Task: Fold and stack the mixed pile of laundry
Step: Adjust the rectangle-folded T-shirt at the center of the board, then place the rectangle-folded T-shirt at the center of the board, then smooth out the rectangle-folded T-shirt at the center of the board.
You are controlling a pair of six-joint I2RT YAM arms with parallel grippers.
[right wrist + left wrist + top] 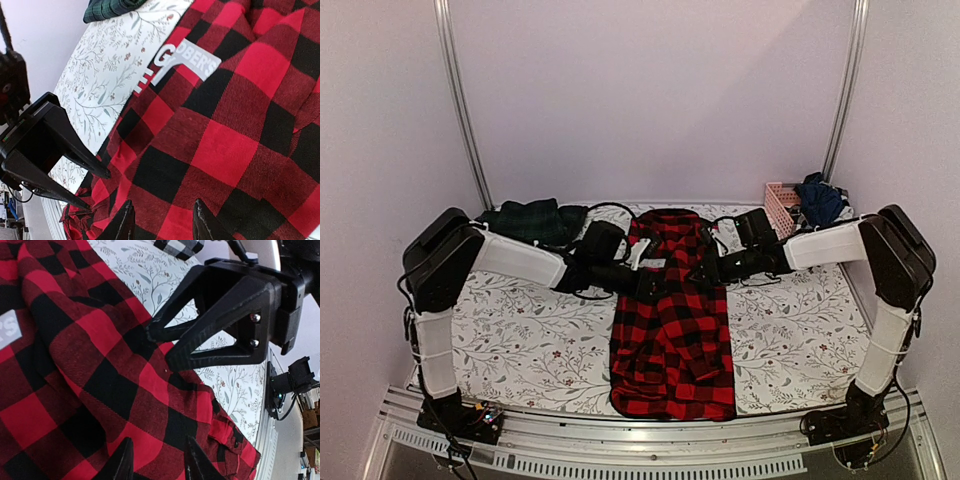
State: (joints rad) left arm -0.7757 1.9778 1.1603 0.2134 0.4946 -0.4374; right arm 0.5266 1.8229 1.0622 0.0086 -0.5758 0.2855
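Observation:
The red-and-black checked flannel shirt [672, 330] lies flat and lengthwise in the middle of the table, a white label [185, 62] at its collar end. Both grippers hover low over its upper half, facing each other. My left gripper [640, 283] [159, 465] stands open over the shirt's left part, its fingers apart with flat cloth below. My right gripper [706, 272] [162, 222] is open too, holding nothing. Each wrist view shows the opposite gripper: the right gripper [159, 347] and the left gripper [97, 191], tips near the shirt. A dark green tartan piece [535, 220] lies back left.
A pink slatted basket [780, 205] stands at the back right with dark navy clothes [818, 198] in it. The white leaf-patterned cloth [520, 330] covers the table on both sides of the shirt. Cables run behind the arms.

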